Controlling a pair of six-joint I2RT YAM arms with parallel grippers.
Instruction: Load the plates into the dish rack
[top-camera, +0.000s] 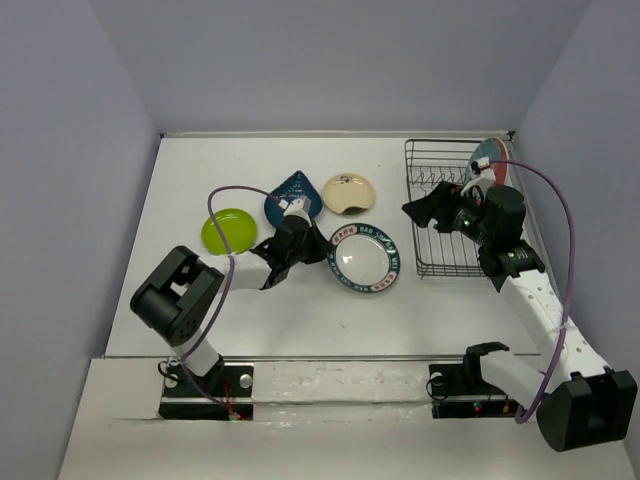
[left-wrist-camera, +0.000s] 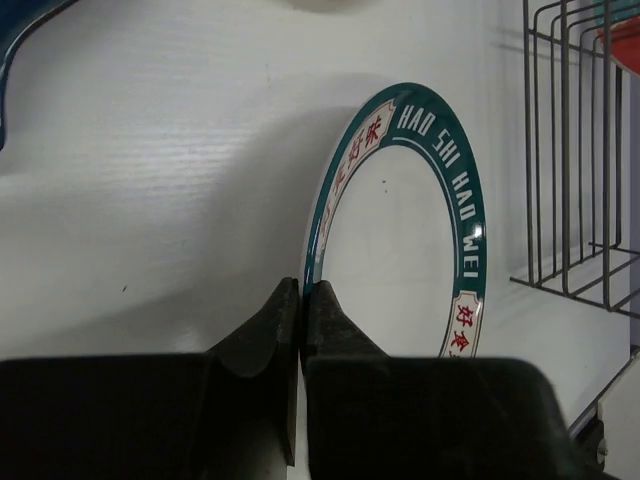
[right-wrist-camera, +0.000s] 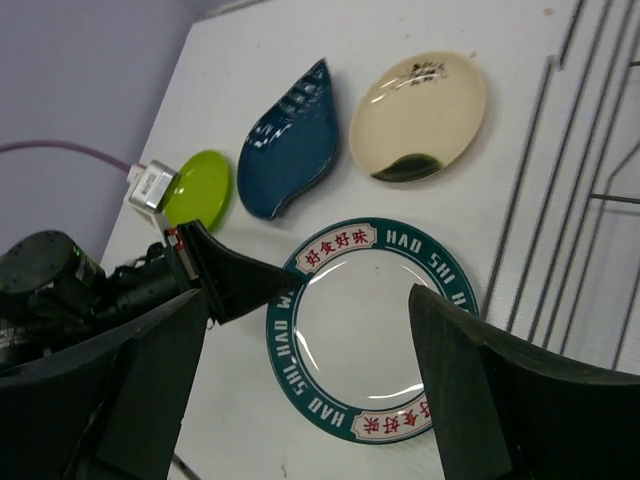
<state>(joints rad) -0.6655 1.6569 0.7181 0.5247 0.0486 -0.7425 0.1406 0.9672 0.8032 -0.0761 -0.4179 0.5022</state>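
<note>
So far, only one of the five dishes is loaded: the red-and-teal floral round plate (top-camera: 491, 157) stands on edge at the far right end of the rectangular black thin-wire dish rack (top-camera: 440, 255). Four are still on the white table (top-camera: 200, 320). They are the lime-green round plate (top-camera: 229, 231) at the left, the dark teal teardrop-shaped plate (top-camera: 300, 185) beside it, the small cream round plate (top-camera: 349, 193) next along, and, nearer the arms, the white round plate with a dark lettered rim (top-camera: 362, 260), just left of the rack. By my reading the task is roughly a fifth done, and this white plate is the one in hand. The left gripper (left-wrist-camera: 303, 290) is clenched on that plate's left edge, its two black fingers pressed almost together with the thin rim pinched between them; that edge is already raised off the table. The right gripper (right-wrist-camera: 310, 295) hangs over the rack's left side with its jaws spread wide and nothing between them, touching nothing that I can see.
</note>
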